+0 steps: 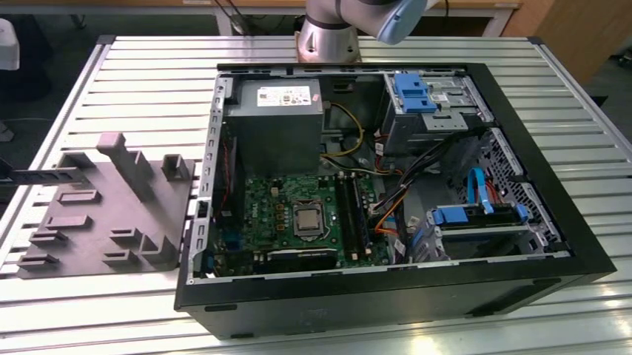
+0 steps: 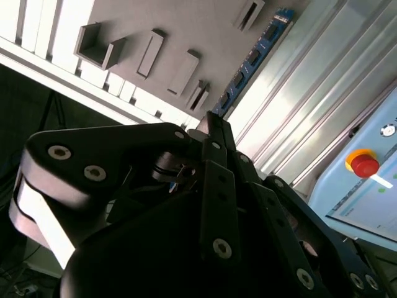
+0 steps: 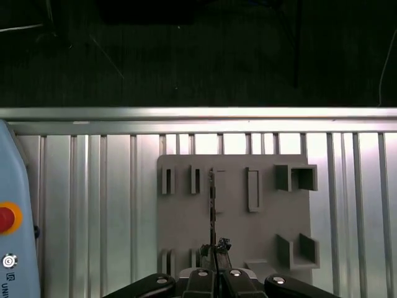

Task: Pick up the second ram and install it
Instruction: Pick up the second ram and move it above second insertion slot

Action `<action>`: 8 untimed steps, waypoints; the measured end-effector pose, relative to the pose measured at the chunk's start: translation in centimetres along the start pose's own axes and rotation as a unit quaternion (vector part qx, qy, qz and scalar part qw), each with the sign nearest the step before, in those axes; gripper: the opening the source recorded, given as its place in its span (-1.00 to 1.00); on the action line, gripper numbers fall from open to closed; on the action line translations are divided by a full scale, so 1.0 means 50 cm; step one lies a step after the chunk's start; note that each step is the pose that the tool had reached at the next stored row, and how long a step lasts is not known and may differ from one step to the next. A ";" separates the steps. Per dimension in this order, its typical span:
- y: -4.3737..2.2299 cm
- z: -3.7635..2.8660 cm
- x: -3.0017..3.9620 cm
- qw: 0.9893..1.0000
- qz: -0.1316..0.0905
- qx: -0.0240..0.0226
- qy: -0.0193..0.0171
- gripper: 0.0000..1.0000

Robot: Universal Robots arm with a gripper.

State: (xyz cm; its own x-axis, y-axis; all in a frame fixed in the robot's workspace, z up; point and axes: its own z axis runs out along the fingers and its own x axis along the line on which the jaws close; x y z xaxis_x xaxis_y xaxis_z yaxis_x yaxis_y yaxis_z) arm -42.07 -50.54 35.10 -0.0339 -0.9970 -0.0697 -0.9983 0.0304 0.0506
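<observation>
Gripper (image 3: 214,248) sits over the grey holder block (image 3: 260,223). It is shut, and it seems to have hold of the ram. In the first wrist view its tip meets the near end of the ram (image 3: 212,198), and no gap shows between them. This looks like contact.

Key relation: the ram is dead ahead of the gripper and seen edge-on as a thin dark line. Its long axis lies on the gripper's centreline and points away from it, toward the edge of the table. That axis runs parallel to the table slats, which puts it left-right in the exterior view.

In the second wrist view the gripper (image 2: 209,121) has the ram (image 2: 253,57) running away from its tip. Here the ram shows as a blue strip with dark chips over the block (image 2: 186,25). Other slots and small posts on the block sit to both sides of it.

Further out, the block (image 1: 94,214) lies on the slatted table (image 1: 148,74), on the exterior view's left of the open computer case (image 1: 553,244). The two sit side by side. The motherboard (image 1: 286,200) and its memory slots (image 1: 348,211) are inside the case, well apart from the block. I judge this ram not yet installed.

The arm base (image 1: 331,33) stands at the far side of the table behind the case. A light-blue pendant with a red button (image 3: 7,218) sits off to one side of the block.
</observation>
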 end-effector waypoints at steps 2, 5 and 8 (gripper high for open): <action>0.000 -0.009 -0.001 1.000 0.000 0.000 0.000 -0.76; 0.001 -0.022 -0.002 1.000 0.000 0.000 0.000 -0.76; 0.002 -0.035 -0.002 1.000 0.000 0.000 0.000 -0.76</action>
State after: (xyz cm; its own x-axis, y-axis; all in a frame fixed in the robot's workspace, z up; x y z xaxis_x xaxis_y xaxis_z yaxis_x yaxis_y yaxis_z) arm -42.06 -50.54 36.85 -0.0339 -0.9970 -0.0698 -0.9983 0.0304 0.0506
